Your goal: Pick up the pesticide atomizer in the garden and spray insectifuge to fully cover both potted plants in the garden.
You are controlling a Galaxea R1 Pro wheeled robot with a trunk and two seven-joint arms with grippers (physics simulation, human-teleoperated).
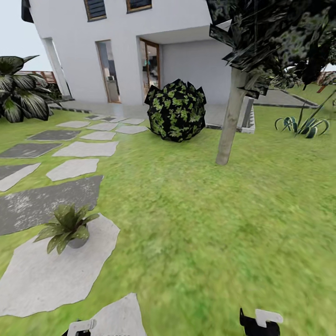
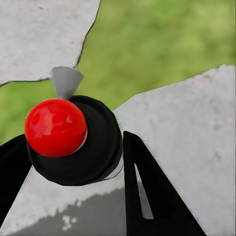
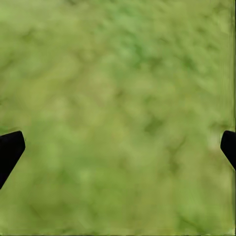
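The pesticide atomizer [image 2: 55,127] has a black round body, a glossy red ball on top and a grey cone nozzle. My left gripper [image 2: 73,152] is shut on it, with black fingers [image 2: 147,187] on either side, above pale stone and grass. One potted plant [image 1: 68,228], a low rosette of pointed green leaves in a small pale pot, stands on a light paver [image 1: 42,275] at the lower left of the head view. My left gripper [image 1: 80,327] sits at the bottom edge, short of that plant. My right gripper [image 3: 118,147] is open over bare lawn, also at the bottom edge [image 1: 259,322].
Grey and pale pavers [image 1: 46,200] run up the left side toward a white house [image 1: 140,46]. A round dark bush [image 1: 176,110] and a tree trunk [image 1: 229,122] stand ahead. A spiky plant [image 1: 303,125] grows at the right, and large dark leaves [image 1: 21,93] at the far left.
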